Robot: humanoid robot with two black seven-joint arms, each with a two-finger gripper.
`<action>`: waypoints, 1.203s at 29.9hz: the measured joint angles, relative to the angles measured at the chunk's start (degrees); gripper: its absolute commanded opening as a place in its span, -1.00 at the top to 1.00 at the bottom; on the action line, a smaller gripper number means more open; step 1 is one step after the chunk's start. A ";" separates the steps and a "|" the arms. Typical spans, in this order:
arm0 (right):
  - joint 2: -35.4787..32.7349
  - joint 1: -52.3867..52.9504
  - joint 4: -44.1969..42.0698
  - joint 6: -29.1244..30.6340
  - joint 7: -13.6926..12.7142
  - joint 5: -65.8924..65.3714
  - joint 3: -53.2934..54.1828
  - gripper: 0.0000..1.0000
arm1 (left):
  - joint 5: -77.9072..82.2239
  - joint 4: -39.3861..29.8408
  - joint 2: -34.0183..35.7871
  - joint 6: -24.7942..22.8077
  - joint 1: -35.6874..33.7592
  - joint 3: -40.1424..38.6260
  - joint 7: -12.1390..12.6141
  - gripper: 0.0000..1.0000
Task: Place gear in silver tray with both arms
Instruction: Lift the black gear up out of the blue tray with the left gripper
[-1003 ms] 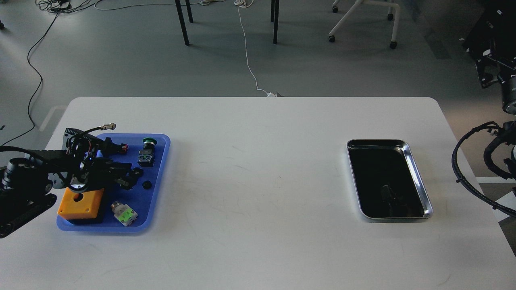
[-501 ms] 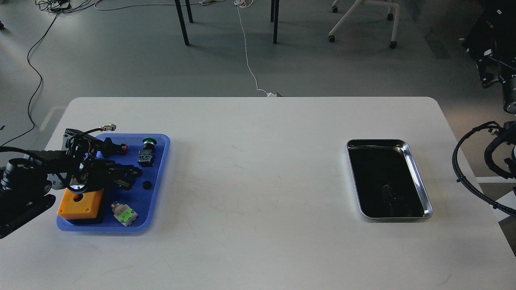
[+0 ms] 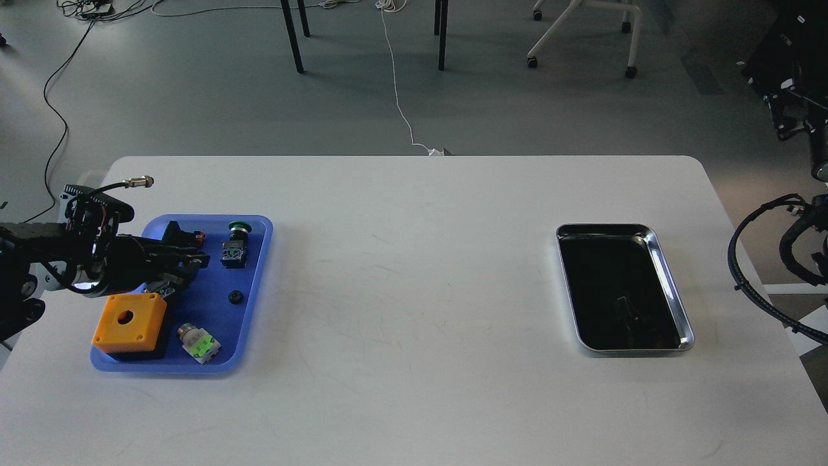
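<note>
Left claw (image 3: 194, 262) hangs low over the blue tray (image 3: 255, 285), at about 9 o'clock on the bench (image 3: 414, 272). Its dark fingers point toward 3 o'clock and blend with the black parts beneath them, so I cannot tell whether they are spread, closed, or holding anything. Right claw is out of the picture; only a looped cable sleeve (image 3: 770, 272) of that arm shows at the 3 o'clock edge.

A small round black piece (image 3: 235, 297), probably the gear, lies loose on the blue floor at about 4 o'clock from the fingertips, near them but apart. Also in the blue tray are an orange box (image 3: 128, 320) at 7 o'clock, a green-faced switch block (image 3: 200, 343) at 6 o'clock, and a green push-button unit (image 3: 236, 244) at 1 o'clock. The silver tray (image 3: 673, 285) sits well apart at the 3 o'clock side of the bench, its dark bottom showing only reflections, no part that I can make out.

By my reading, the pickup is the step in hand and no gear has been delivered. The next move calls for setting the fingers squarely over the small black piece, dropping straight down without nudging the switch block or push-button, and closing firmly. With the trays so far apart, a handover near the bench's middle seems likely, so the right arm must come in to meet it.
</note>
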 measured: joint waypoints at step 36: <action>-0.06 1.59 0.85 0.00 -0.09 0.06 -0.02 -0.98 | -5.33 -7.03 6.95 -6.28 -18.30 -0.39 -1.77 0.55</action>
